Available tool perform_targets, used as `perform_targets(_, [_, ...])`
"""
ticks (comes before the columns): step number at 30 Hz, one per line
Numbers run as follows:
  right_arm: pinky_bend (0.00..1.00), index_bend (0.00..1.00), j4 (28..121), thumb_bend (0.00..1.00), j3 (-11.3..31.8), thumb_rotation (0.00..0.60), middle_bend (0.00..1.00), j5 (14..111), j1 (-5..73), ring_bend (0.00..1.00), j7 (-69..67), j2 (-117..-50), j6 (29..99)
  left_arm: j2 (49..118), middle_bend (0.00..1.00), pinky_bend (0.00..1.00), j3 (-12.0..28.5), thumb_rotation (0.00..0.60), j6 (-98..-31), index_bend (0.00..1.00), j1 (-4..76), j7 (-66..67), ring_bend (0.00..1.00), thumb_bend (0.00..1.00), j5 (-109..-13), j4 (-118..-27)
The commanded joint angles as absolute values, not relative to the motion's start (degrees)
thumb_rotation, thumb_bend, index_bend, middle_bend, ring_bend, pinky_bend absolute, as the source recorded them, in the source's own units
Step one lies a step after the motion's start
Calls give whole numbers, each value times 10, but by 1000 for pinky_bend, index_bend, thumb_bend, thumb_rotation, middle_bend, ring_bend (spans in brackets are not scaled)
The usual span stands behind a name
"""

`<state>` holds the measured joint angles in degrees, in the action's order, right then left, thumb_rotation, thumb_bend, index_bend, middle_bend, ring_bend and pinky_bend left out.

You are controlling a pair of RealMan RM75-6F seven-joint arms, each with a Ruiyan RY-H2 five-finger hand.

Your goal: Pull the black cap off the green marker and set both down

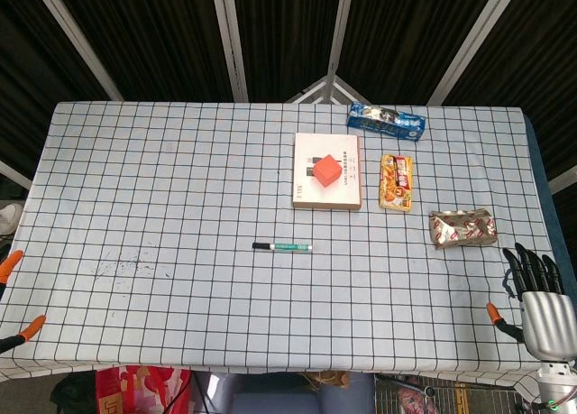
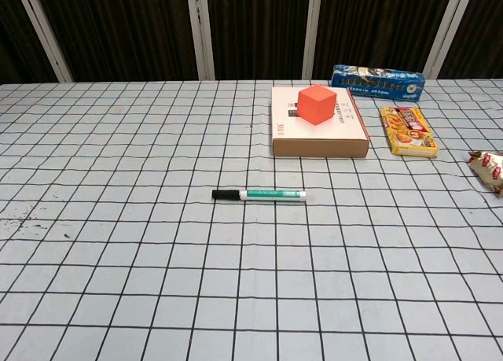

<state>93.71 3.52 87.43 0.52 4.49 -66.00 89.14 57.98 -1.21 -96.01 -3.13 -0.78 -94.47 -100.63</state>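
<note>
The green marker (image 1: 290, 247) (image 2: 271, 194) lies flat near the middle of the checked table, its black cap (image 1: 261, 246) (image 2: 225, 194) still on and pointing left. My right hand (image 1: 537, 297) hovers at the table's front right corner, fingers spread and holding nothing, far right of the marker. Of my left hand only orange fingertips (image 1: 11, 265) show at the front left edge in the head view; it is open and empty. Neither hand appears in the chest view.
A flat box (image 1: 328, 171) (image 2: 318, 125) with a red cube (image 1: 326, 170) (image 2: 317, 104) on it sits behind the marker. A blue packet (image 1: 386, 120) (image 2: 377, 82), an orange snack pack (image 1: 396, 181) (image 2: 409, 130) and a crumpled wrapper (image 1: 462, 227) (image 2: 489, 169) lie to the right.
</note>
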Motion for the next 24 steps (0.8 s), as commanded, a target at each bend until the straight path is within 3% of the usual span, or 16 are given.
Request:
perform_targets(1, [61,83,941,294,35,600,20,876,6,78,50,-661,892,585,0,38,-12,600,-962,45,-33,-6,0,272,-946,-1001])
perform_targets(18, [61,165,986,294,34,600,20,876,16,77,57,-658,875,580,0,38,-10,600,-969,46,-35,-33,0,272,-950,-1003])
perform_targets(24, [61,237,1007,293,38,600,20,873,31,77,58,-663,853,578,0,38,-10,600,-968,46,-34,-26,0,272,-953,-1011])
